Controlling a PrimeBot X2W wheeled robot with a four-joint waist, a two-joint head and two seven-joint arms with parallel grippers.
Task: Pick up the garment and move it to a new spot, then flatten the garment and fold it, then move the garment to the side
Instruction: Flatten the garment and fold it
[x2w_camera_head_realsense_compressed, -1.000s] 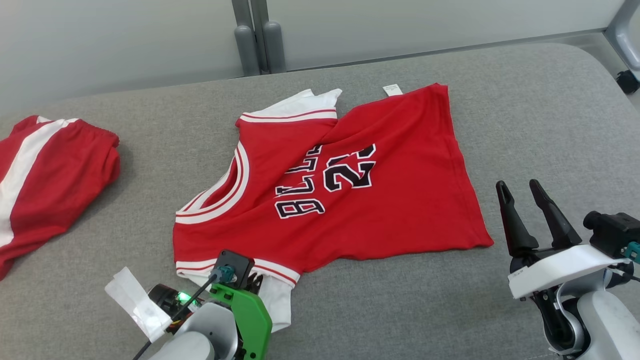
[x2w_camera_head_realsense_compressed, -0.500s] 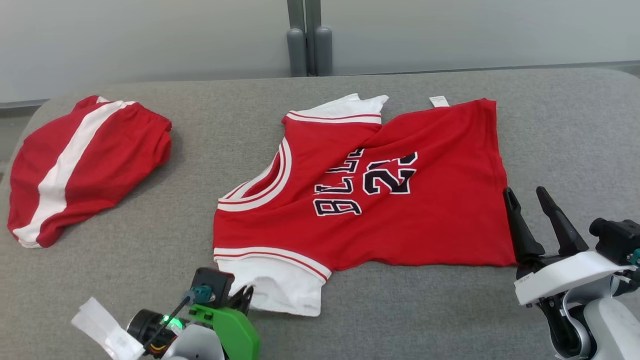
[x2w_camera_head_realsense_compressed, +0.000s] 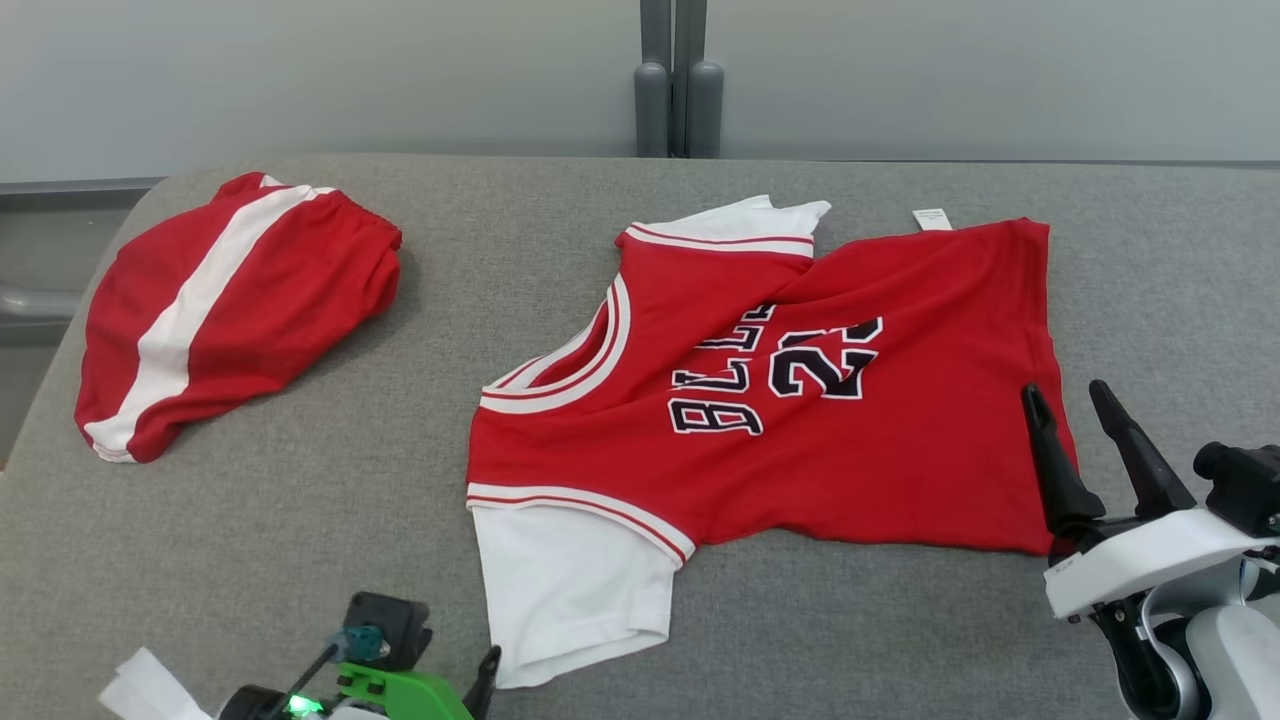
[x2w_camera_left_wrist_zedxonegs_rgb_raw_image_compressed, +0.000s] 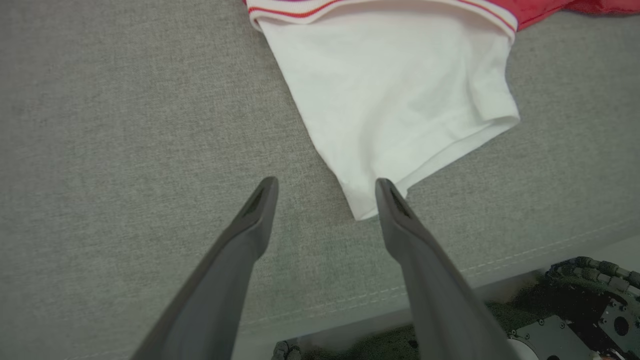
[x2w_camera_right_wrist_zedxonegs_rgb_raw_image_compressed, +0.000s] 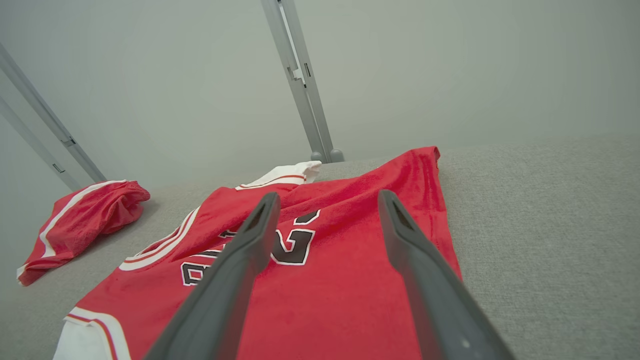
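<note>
While our left gripper (x2w_camera_left_wrist_zedxonegs_rgb_raw_image_compressed: 326, 182) and right gripper (x2w_camera_head_realsense_compressed: 1062, 390) stand spread and empty, the jersey (x2w_camera_head_realsense_compressed: 800, 440) lies mid-table (x2w_camera_head_realsense_compressed: 300, 540).
Nearest, we see the white sleeve (x2w_camera_head_realsense_compressed: 570, 580) corner between the left fingers (x2w_camera_left_wrist_zedxonegs_rgb_raw_image_compressed: 250, 225), unpinched, by the table's near edge; right gripper hovers at the hem end; jersey is face up, creased across the chest; red shorts (x2w_camera_head_realsense_compressed: 230, 300) sit far left, well apart.

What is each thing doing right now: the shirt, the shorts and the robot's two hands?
Jersey: lying spread on the grey table, creased across the letters, not folded, not held.
Shorts: bunched in a heap at the table's far left.
Left gripper: open, empty, at the corner of the white sleeve.
Right gripper: open, empty, at the jersey's hem end.
</note>
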